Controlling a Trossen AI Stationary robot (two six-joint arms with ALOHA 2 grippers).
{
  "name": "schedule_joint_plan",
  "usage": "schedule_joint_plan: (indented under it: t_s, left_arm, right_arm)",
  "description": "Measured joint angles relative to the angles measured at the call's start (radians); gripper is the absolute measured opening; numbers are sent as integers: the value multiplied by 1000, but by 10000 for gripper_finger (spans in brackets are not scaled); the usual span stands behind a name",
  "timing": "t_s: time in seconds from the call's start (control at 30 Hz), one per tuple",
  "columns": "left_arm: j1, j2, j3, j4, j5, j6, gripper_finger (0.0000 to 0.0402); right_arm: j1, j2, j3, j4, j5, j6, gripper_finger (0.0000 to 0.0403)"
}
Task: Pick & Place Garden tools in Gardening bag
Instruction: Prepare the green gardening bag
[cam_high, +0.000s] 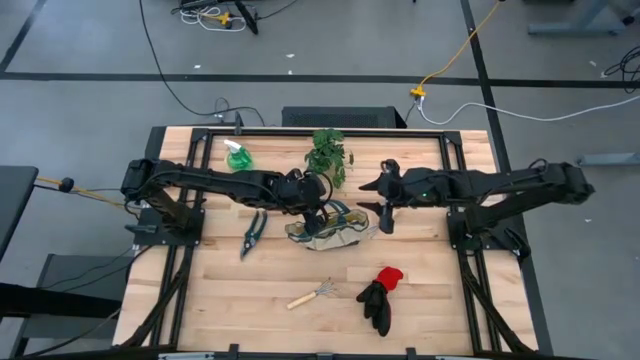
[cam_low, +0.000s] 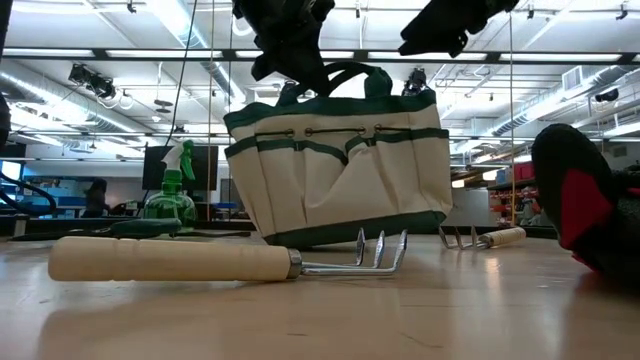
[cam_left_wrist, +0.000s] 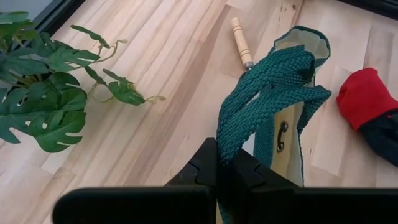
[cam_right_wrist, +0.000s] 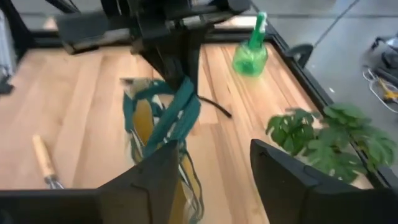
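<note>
The cream gardening bag (cam_high: 328, 230) with green trim stands mid-table, also in the low view (cam_low: 340, 170). My left gripper (cam_high: 315, 207) is above it, shut on its green handles. My right gripper (cam_high: 385, 207) hovers open and empty just right of the bag; its fingers show in the right wrist view (cam_right_wrist: 211, 180). The green spray bottle (cam_high: 238, 157) stands at the far left. The pruning shears (cam_high: 253, 232) lie left of the bag. One hand rake (cam_high: 312, 294) and the red-and-black gloves (cam_high: 382, 295) lie near the front. A second rake (cam_low: 485, 238) shows in the low view. My left gripper pinches the bag's green webbing handles (cam_left_wrist: 229, 140) between its two fingers, both straps gathered together. The fingers come from above, pointing down. The straps rise drawn up from the bag's mouth (cam_left_wrist: 306, 38). The bag stands tilted with its base (cam_low: 300, 237) on the table.
A leafy artificial plant (cam_high: 327, 155) sits at the far edge behind the bag. Black frame rails (cam_high: 190, 250) run along the table's left and right sides. Bare wood shows at the near left (cam_high: 230, 300).
</note>
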Motion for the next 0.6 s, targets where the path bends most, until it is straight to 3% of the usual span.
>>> schedule_joint_plan:
  t_s: [0.1, 0.23, 0.6]
  left_arm:
    - [0, 0, 0, 2, 0, 0, 11]
    - [0, 0, 0, 7, -2, 10, 11]
    - [0, 0, 0, 13, -2, 25, 11]
  right_arm:
    - [0, 37, 25, -35, -3, 0, 180]
    - [0, 77, 26, -32, -84, 1, 168]
    - [-5, 104, 28, -3, -98, 5, 171]
